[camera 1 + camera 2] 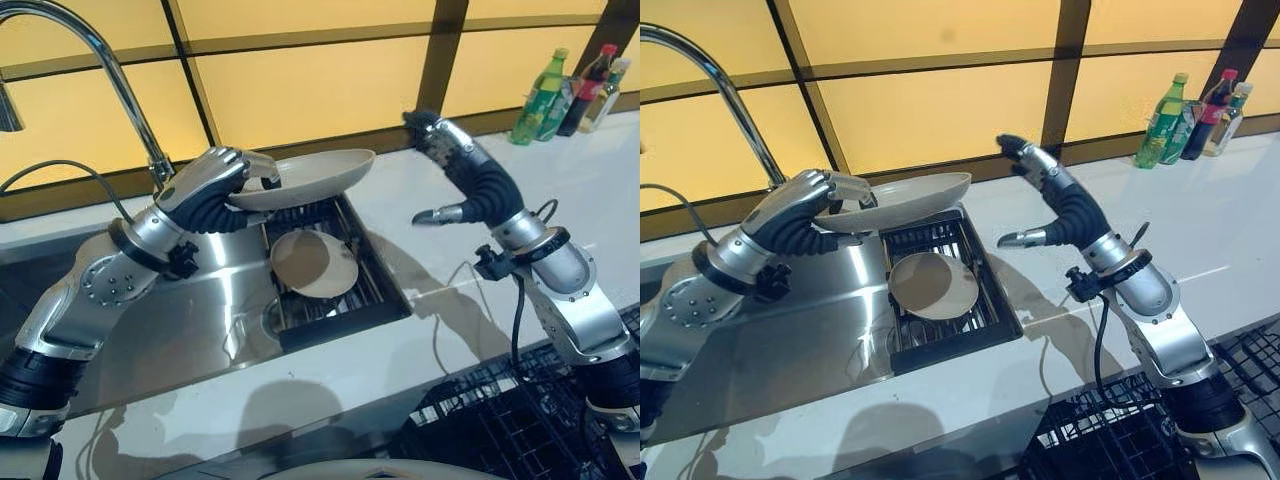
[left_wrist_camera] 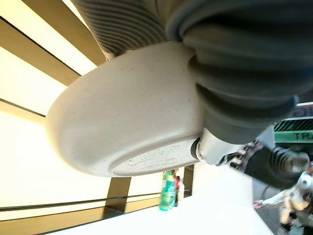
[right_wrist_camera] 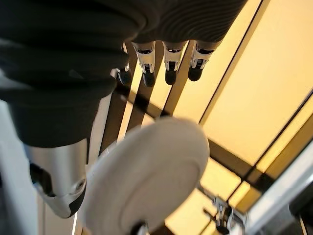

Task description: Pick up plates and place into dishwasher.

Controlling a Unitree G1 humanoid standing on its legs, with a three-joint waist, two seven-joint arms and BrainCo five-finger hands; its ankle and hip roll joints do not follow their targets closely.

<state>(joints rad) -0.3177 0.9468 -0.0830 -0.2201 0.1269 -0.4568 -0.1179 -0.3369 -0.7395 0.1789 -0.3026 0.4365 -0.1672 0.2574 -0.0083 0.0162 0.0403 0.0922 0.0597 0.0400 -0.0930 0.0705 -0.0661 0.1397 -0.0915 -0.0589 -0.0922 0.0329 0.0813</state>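
Note:
My left hand is shut on the rim of a shallow beige plate and holds it tilted above the sink. The plate's underside shows close up in the left wrist view. My right hand hangs open to the right of that plate, a short gap away, with its fingers straight and its thumb spread. The same plate shows past them in the right wrist view. A second beige plate lies on the black wire rack in the sink below.
A black dishwasher basket sits low at the front right, below the white counter. A curved tap rises at the back left. Three bottles stand at the back right of the counter.

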